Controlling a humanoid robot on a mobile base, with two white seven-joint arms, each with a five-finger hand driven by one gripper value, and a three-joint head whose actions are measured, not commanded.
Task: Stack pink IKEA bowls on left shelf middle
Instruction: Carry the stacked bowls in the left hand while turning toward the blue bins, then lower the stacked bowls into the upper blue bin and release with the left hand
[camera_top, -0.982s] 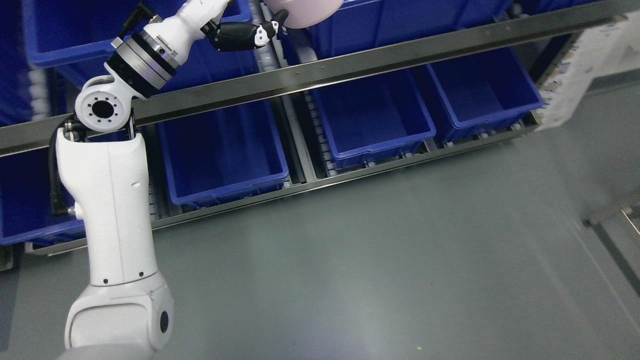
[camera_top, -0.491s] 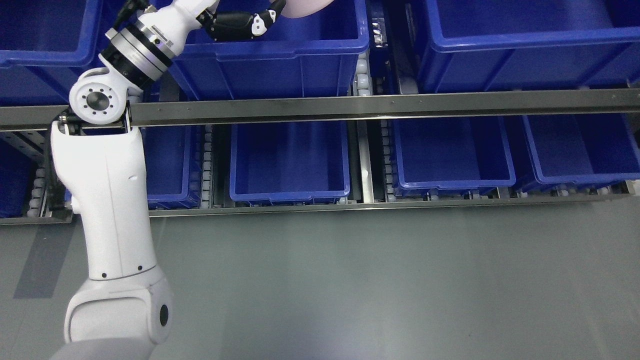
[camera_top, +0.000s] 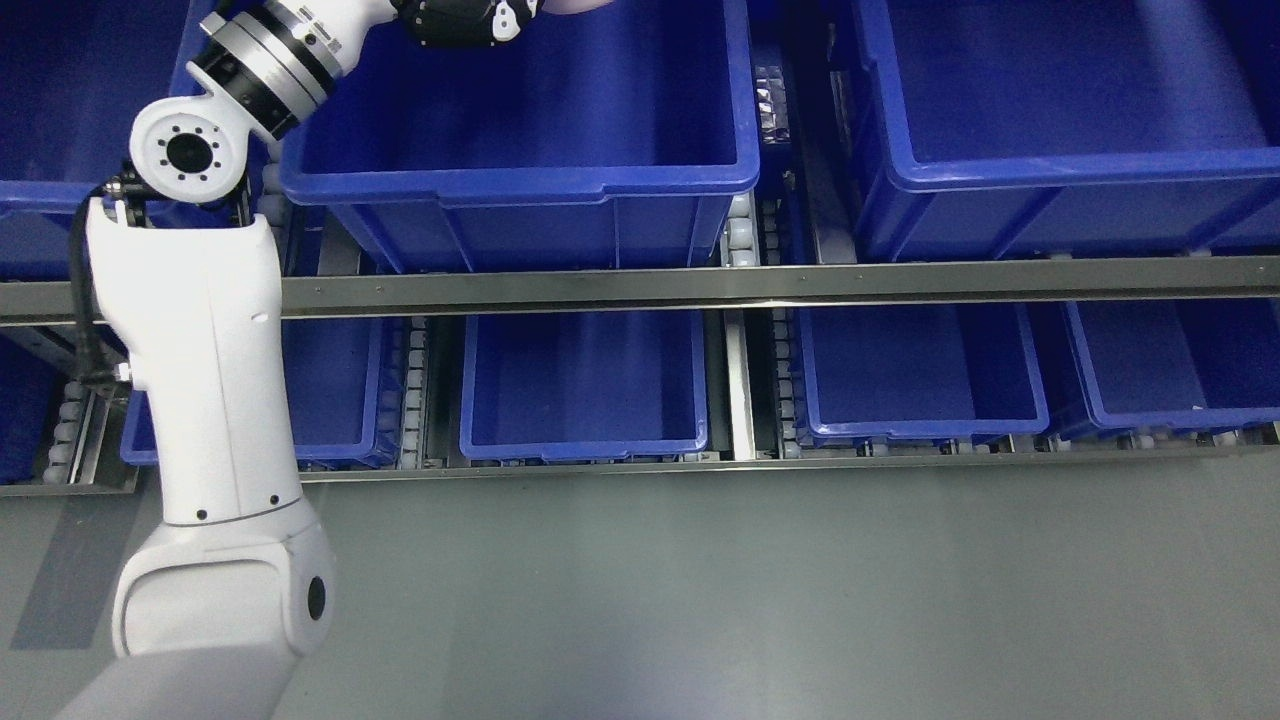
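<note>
Left hand (camera_top: 462, 18) is reaching over the upper blue bin (camera_top: 520, 185) at the top edge, mostly cropped; can't tell how far its fingers are closing. Pink bowl (camera_top: 578, 5) is showing as a sliver beside the hand. No readable writing

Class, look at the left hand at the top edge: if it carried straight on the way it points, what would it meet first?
The left hand points rightward over the big blue bin, holding a pink bowl. Its path looks free over the bin's inside; the bin's right wall probably comes first, though depth is unclear.
</note>
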